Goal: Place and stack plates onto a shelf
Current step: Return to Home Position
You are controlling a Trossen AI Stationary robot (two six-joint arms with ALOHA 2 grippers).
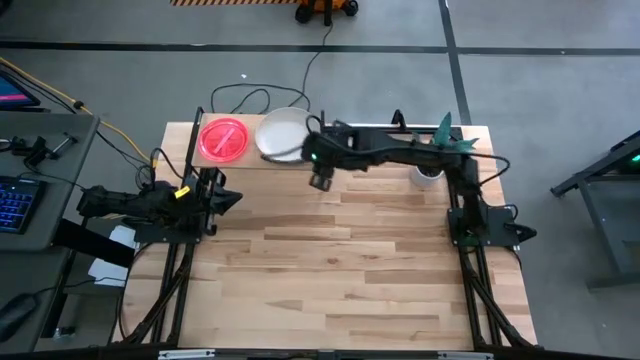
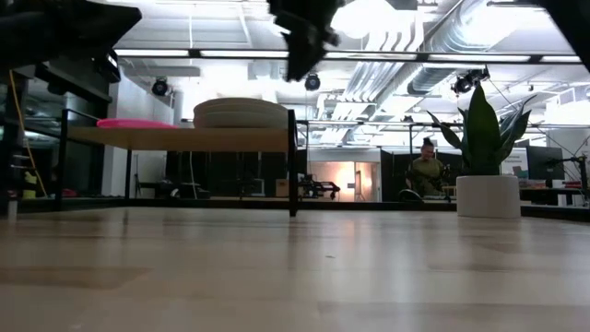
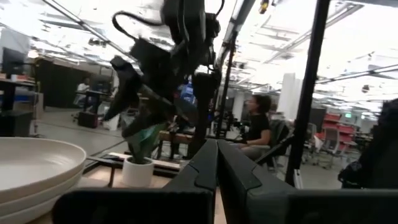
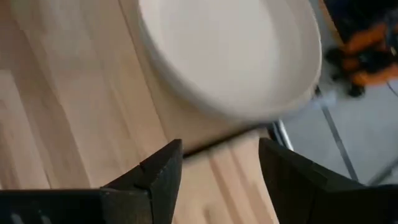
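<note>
While the right gripper point(image 1: 321, 182) hung empty, fingers spread apart, just before the shelf point(image 2: 184, 139), it would best have risen clear of the corner post point(image 2: 292, 166) before swinging home; the left gripper point(image 1: 232, 198) waited, fingers pressed together, at the left of the table point(image 1: 350, 280). Pink plates point(image 1: 223, 138) and pale plates point(image 1: 282, 134) lay flat, hollows up, on that shelf, its length running along the table's far edge.

Bright ceiling lights point(image 2: 369, 18) glare in the low view; the tabletop point(image 2: 295, 267) is evenly lit.
</note>
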